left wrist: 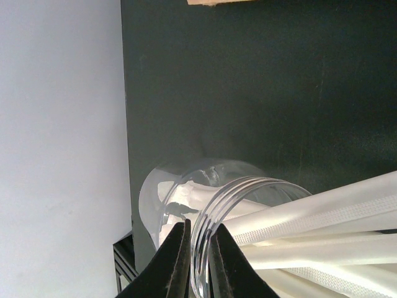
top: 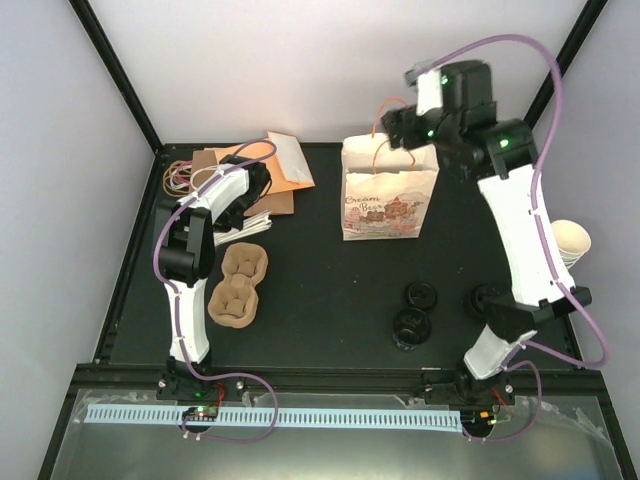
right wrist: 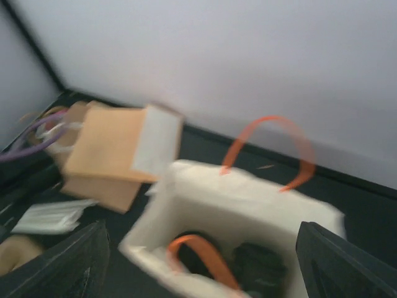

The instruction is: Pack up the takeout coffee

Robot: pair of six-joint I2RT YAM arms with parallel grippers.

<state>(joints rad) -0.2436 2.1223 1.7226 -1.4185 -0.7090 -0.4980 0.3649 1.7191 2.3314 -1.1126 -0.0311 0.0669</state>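
**Right pincer spread above the open bag**

The right pincer (right wrist: 201, 267) is seen wide open and empty above the bag (top: 390, 205), which stands at 12 o'clock on the desk (top: 330, 290). The coffee cup cannot be made out for certain. A blurred dark shape (right wrist: 257, 268) low inside the bag may be its lid. Release appears to be the step in hand, so a straight lift is advised, kept clear of the orange handles (right wrist: 268, 149) so the bag is not tipped. The left pincer (left wrist: 198, 261) is closed on the rim of a clear jar (left wrist: 180, 180) at 10 o'clock.
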